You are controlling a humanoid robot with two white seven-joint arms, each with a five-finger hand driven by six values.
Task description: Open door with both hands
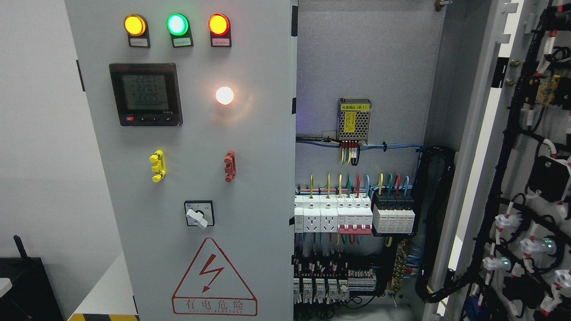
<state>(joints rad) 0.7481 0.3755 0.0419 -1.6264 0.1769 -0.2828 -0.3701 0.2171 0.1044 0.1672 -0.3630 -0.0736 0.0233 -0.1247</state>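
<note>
While neither hand shows, the right door hangs open beside the closed left door.

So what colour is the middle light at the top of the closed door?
The middle light is green, between a yellow one and a red one. The head view shows it clearly.

Bright, even light; sharp focus throughout. The round white indicator lamp blooms with glare on the matte grey metal cabinet door; straight edges bow toward the frame sides.
</note>
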